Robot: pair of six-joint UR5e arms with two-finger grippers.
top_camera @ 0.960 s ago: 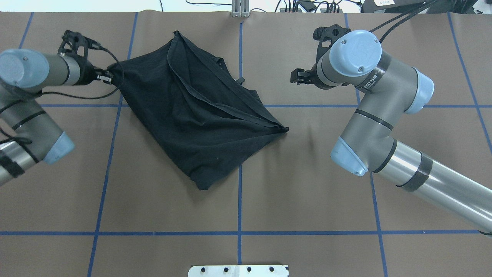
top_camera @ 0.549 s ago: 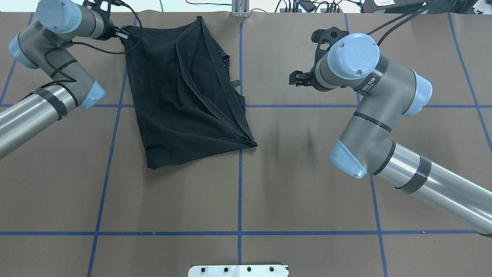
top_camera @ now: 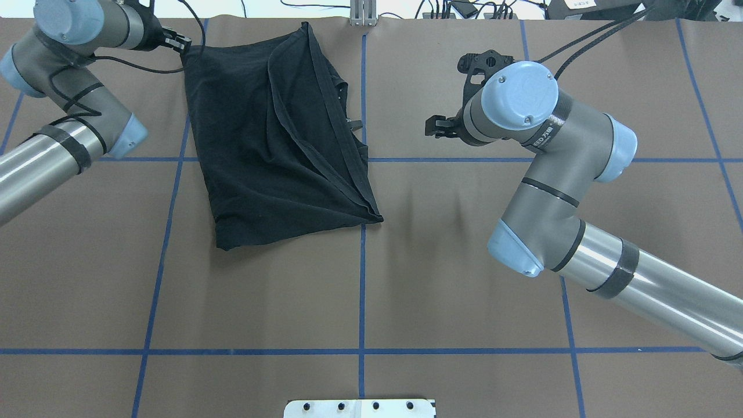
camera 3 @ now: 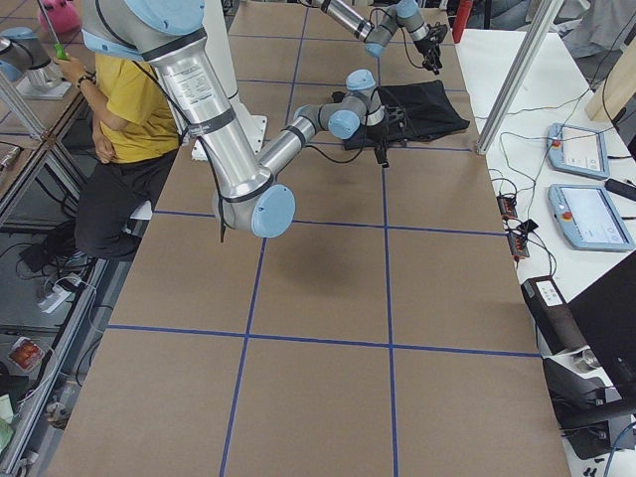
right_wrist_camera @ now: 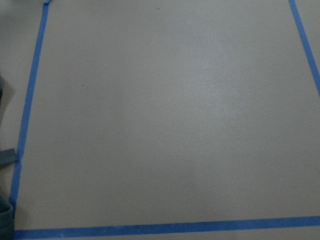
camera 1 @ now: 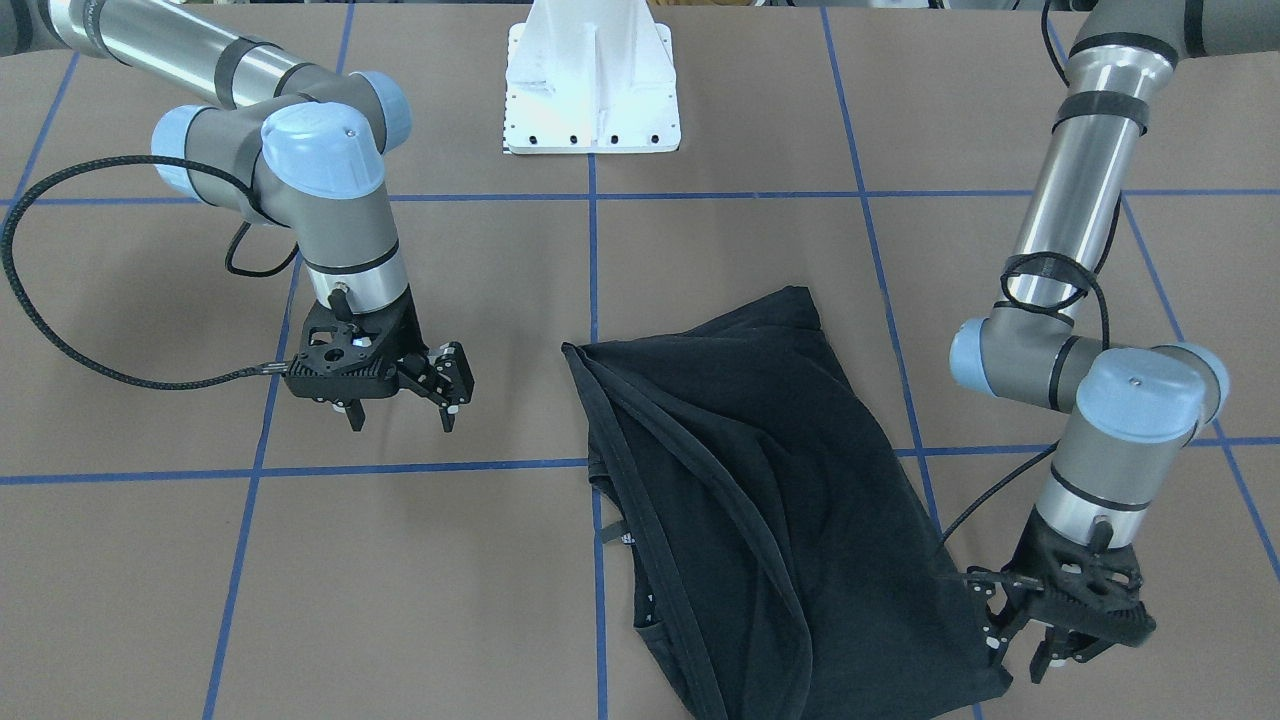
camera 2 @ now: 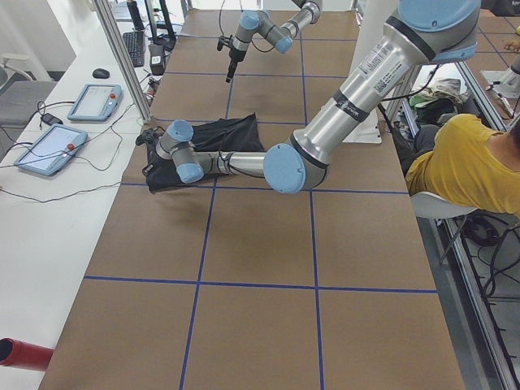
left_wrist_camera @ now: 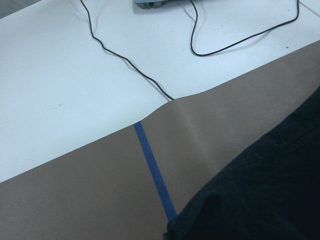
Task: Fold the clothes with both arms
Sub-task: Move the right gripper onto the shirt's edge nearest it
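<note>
Lying crumpled and roughly folded on the brown tabletop [top_camera: 464, 290], the black T-shirt [top_camera: 273, 133] sits well out from the white mounting base [camera 1: 590, 90], toward the tabletop's edge opposite that base. It is mostly on the robot's left of the blue tape line [top_camera: 361, 290] that runs straight out from the base. One side overlaps the other in a long diagonal fold, and hems and the neck opening show along that fold. One corner of the cloth reaches across the tape line.

The left arm [top_camera: 64, 145] reaches to the shirt corner farthest from the base on the robot's left. The left fingers [camera 1: 993, 625] stand apart there, one against the shirt's edge, with no cloth seen pinched between them.

The right arm [top_camera: 557, 174] is on the other side of the base's line, well apart from the shirt. The right fingers [camera 1: 448, 385] point down above bare tabletop, spread wide and holding nothing.

A person in a yellow top [camera 2: 463, 171] sits just beside the base.
</note>
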